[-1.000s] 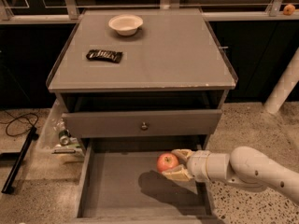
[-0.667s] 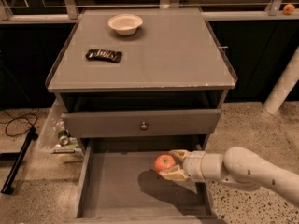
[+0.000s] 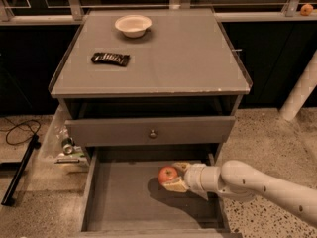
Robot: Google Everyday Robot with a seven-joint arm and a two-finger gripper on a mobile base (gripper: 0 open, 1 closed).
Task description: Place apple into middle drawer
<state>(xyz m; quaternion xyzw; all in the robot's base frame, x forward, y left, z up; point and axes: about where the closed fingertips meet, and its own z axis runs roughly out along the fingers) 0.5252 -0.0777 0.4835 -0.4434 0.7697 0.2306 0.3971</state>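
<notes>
The red apple (image 3: 168,174) with a yellowish blush is held in my gripper (image 3: 174,176) over the open middle drawer (image 3: 124,202), above the right half of its bare grey floor. My white arm reaches in from the lower right. The gripper's yellowish fingers (image 3: 175,185) are closed around the apple from the right. The apple casts a shadow on the drawer floor below and to the left of it.
A grey drawer front with a round knob (image 3: 152,132) sits just above the open drawer. On the cabinet top lie a white bowl (image 3: 132,25) and a dark snack bar (image 3: 110,58). A small orange fruit (image 3: 306,8) sits on the far right ledge. Clutter and a cable lie on the floor at left.
My arm and the apple have shifted slightly left over the drawer. The grip on the apple is unchanged.
</notes>
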